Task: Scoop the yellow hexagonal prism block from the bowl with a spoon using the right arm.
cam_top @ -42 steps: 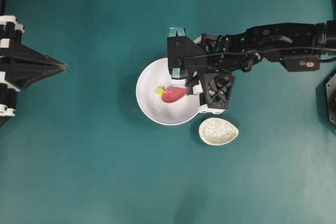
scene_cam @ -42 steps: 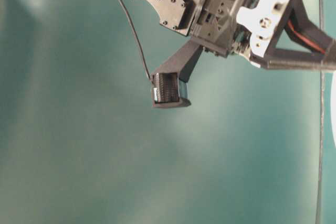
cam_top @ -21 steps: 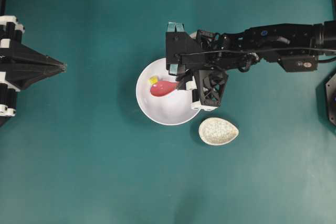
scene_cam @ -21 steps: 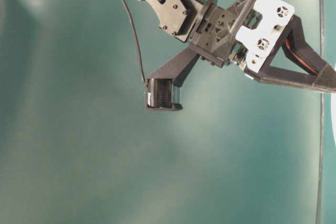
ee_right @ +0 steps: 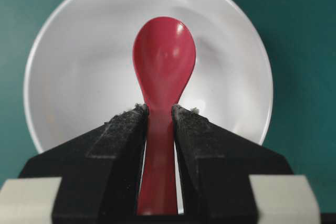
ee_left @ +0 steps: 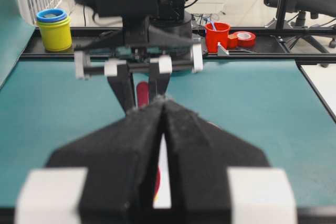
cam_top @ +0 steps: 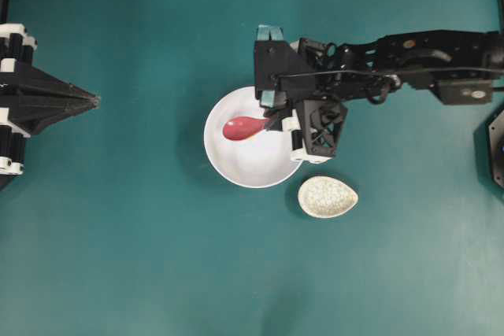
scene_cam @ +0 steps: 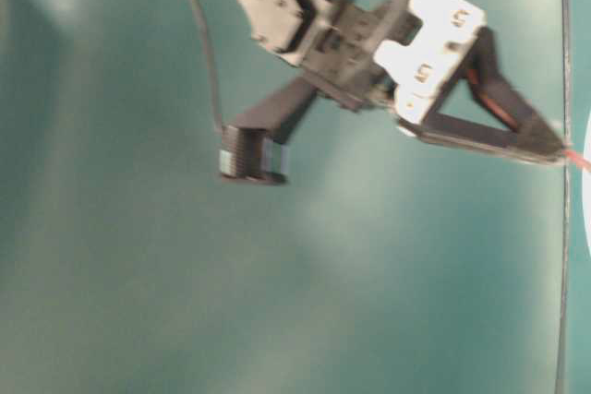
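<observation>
The large white bowl [cam_top: 236, 167] sits mid-table. My right gripper [cam_top: 273, 121] hangs over its upper right rim, shut on the handle of the pink-red spoon [cam_top: 242, 127]. The scoop points left over the bowl's upper left part. In the right wrist view the black fingers [ee_right: 123, 129] of the right gripper [ee_right: 159, 110] clamp the spoon [ee_right: 164, 56] above the bowl [ee_right: 63, 77]. The scoop looks empty. The yellow hexagonal prism block is hidden in both views. My left gripper [cam_top: 94, 101] rests shut at the far left, also shut in its own view [ee_left: 163, 100].
A small speckled cream oval dish [cam_top: 327, 197] lies just below and right of the bowl. The right arm [cam_top: 409, 57] stretches in from the right edge. Beyond the table's far edge stand yellow cups [ee_left: 54, 30] and a red cup [ee_left: 217, 35].
The spoon swept from the bowl's middle up toward its upper left. The yellow block that lay at the scoop's tip has gone out of sight. The left arm has not moved.
</observation>
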Tool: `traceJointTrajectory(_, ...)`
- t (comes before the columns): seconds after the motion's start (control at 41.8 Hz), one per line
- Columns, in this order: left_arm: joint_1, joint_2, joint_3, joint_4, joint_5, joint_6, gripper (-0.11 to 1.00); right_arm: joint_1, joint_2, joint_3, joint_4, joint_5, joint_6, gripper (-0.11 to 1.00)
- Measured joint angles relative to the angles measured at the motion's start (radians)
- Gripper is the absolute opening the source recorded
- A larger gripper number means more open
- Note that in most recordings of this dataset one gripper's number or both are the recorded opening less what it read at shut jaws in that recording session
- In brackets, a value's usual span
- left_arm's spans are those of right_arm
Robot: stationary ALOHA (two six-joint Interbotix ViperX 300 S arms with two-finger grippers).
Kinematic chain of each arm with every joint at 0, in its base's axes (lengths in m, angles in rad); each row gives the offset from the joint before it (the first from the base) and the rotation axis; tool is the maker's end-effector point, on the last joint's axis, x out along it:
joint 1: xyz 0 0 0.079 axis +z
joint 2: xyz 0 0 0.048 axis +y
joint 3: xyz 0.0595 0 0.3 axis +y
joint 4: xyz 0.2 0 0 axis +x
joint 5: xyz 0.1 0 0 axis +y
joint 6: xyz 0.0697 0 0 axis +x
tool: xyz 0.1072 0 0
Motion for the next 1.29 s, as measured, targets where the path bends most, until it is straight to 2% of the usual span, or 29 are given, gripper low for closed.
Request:
traceJointTrajectory(0.216, -0.002, 0.000, 0.000, 0.000, 0.002, -0.002, 0.00, 0.000, -0.026, 0.000, 0.000, 0.100, 0.038, 0.23)
traceJointTrajectory(0.575, 0.000, 0.000, 0.000, 0.000, 0.002, 0.000, 0.00, 0.000, -0.026, -0.012, -0.002, 0.305, 0.149, 0.23)
traceJointTrajectory(1.054, 0.000, 0.000, 0.000, 0.000, 0.002, 0.000, 0.00, -0.003, 0.058, -0.147, -0.006, 0.514, 0.167, 0.23)
traceJointTrajectory(1.293, 0.000, 0.000, 0.002, 0.000, 0.002, 0.000, 0.00, -0.012, 0.077, -0.166, -0.052, 0.532, 0.209, 0.23)
